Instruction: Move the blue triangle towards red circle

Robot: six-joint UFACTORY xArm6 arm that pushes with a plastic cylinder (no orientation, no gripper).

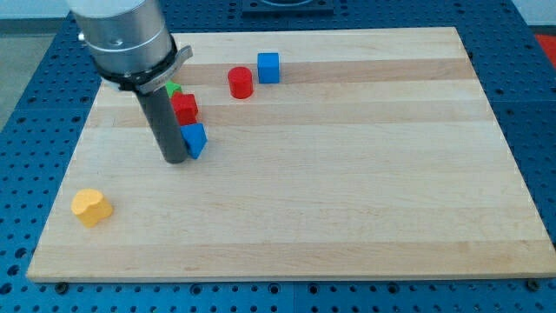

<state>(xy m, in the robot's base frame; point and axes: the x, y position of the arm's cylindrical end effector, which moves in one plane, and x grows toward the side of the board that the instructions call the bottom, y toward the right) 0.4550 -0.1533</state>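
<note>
Toward the view's upper left: my tip point(175, 159) sat against the left side of the blue triangle point(195, 139), touching or very nearly so.
Blue triangle's place: on the wooden worktop point(347, 191), just below the red block point(185, 108) and well apart from the red circle point(241, 83), which stood up and to the view's right.
Handling: it looked small, rigid and light — likely to slide easily on the smooth wood, and to spin if pushed off-centre.
Where to press: no hold was possible, since the rod carried no jaws to be apart or together; the push wanted a flat face low on its left side, aimed up-right.
Hidden: the rod covered the triangle's left edge, so its outline was probably a triangle rather than plainly one.
Half-seen: a green block point(174, 89) peeked out behind the arm, shape unclear.
Others: a blue cube point(268, 67) just right of the red circle — a yellow block point(91, 208) far off at lower left.
</note>
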